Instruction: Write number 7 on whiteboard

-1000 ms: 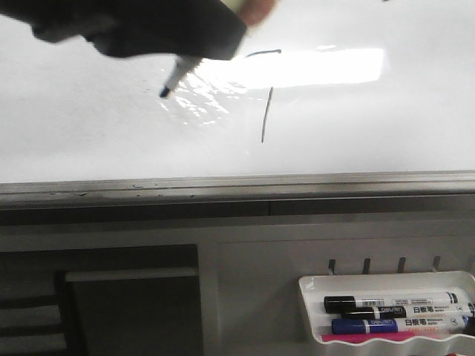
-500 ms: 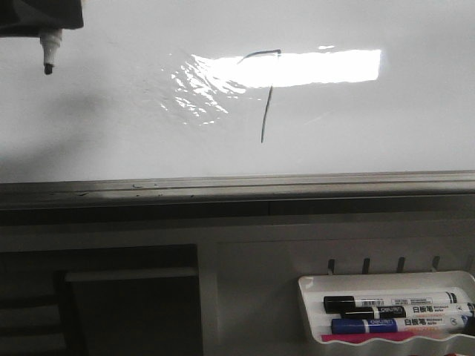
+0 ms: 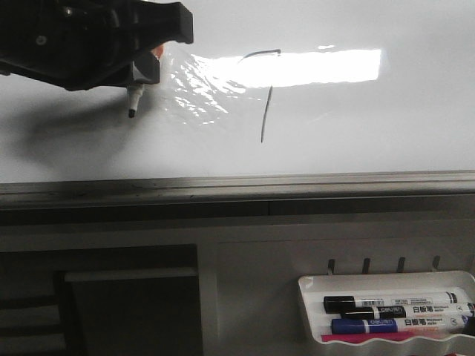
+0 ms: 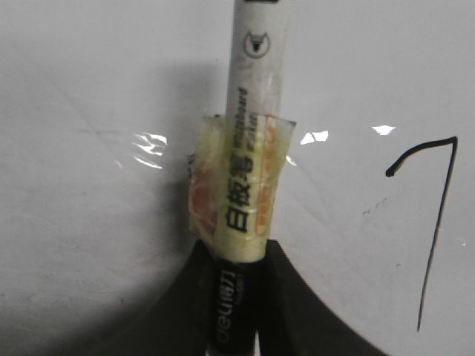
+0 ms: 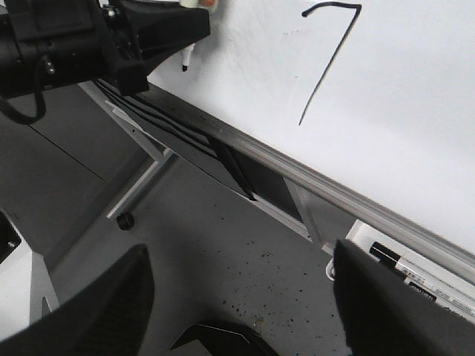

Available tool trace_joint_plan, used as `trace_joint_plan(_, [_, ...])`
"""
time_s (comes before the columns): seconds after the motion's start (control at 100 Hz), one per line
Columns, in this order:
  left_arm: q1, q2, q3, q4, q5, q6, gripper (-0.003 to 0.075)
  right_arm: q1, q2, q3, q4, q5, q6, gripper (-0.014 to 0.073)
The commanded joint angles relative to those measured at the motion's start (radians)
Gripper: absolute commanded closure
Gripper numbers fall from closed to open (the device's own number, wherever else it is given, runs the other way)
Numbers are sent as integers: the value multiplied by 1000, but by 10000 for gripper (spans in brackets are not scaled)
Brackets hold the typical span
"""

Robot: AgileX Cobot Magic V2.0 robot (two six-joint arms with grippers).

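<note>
The number 7 [image 3: 264, 100] is a thin black line on the whiteboard [image 3: 356, 126], partly across the bright reflection. It also shows in the left wrist view [image 4: 438, 222] and the right wrist view [image 5: 326, 59]. My left gripper [image 3: 137, 70] is shut on a white marker [image 4: 249, 141] wrapped in yellowish tape. The marker's black tip [image 3: 132, 113] points down at the board, left of the 7. I cannot tell if the tip touches. My right gripper [image 5: 237, 311] is open and empty, low over the grey floor, below the board.
The grey metal bottom edge [image 3: 237, 185] runs under the whiteboard. A white marker tray [image 3: 386, 285] with several markers hangs at the lower right; it also shows in the right wrist view [image 5: 415, 271]. A wrinkled film patch [image 3: 194, 93] lies left of the 7.
The left gripper with the marker swung from near the 7 to the far upper left, then back right and down. The 7 is unchanged.
</note>
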Motion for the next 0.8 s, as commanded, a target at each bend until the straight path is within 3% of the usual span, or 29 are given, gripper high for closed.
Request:
trace_joint_plan(0.0, [4,-17,-37,11,-52,-10,740,-6,-12,-23,49,-27,-3,146])
trace_joint_plan(0.35, [61,-14,-37,11,-34,-10,740,-6,-12,-23,49,-27,-3,146])
trace_joint_plan(0.79, [61,7,-72,25,-6,-73,740,-6,-12,-23,50,-18,-3,146])
